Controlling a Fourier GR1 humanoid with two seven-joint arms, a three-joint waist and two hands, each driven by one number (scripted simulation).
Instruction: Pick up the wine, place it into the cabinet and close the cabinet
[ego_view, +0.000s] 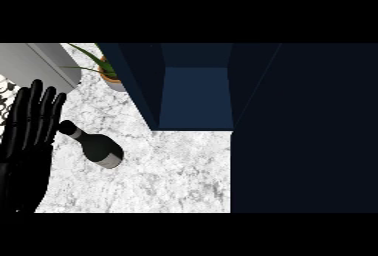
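You see the wine bottle (96, 145) standing on the marble counter (170, 170) at left of centre — untouched, neck toward the upper left. The left hand (29, 125) rests at the frame's left edge, fingers straight and holding nothing. The cabinet (196, 87) stands open at upper centre — a potted plant (107, 70) just left of it.

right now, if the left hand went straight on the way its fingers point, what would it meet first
Probably the grey object at the counter's top left. The left hand points up the view, so the wine bottle lies off to its right. Depth is unclear.
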